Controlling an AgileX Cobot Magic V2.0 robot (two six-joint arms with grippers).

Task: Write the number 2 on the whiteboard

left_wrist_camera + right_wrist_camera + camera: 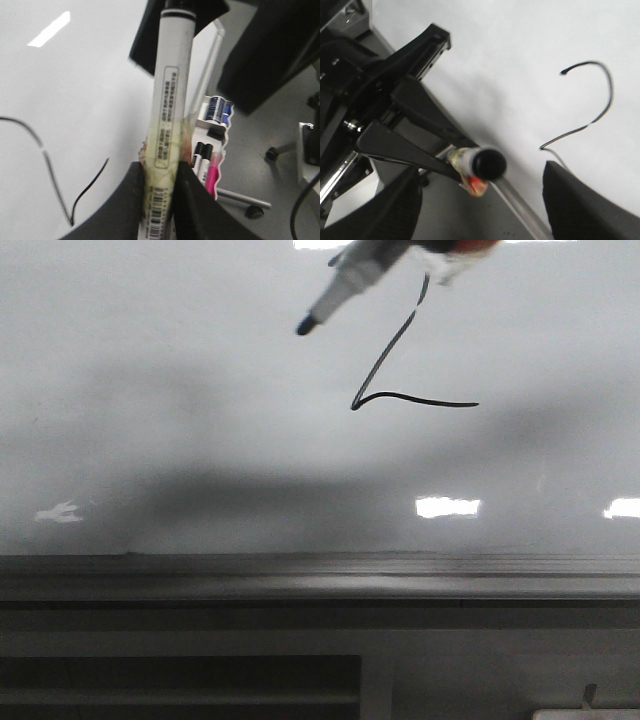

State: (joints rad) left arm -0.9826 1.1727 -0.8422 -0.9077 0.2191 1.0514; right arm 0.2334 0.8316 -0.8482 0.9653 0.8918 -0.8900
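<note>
The number 2 (400, 370) is drawn in thin black line on the whiteboard (180, 420), up near the top and a bit right of the middle. Its curved top is partly hidden in the front view, but the right wrist view shows the hook, the long slant and the start of the base. The left gripper (160, 200) is squeezed tight around a white marker pen (172, 95), with yellowish tape wrapped where the fingers hold it. In the front view the pen's black tip (306, 327) points down and to the left, and it sits just to the left of the drawing, not touching the line. The pen's long side slants from upper right to lower left. The left arm is the one close to the number. The right gripper (485, 210) is open and holds nothing. The 2 looks finished, so I think the next move is just to pull the pen back from the board.
</note>
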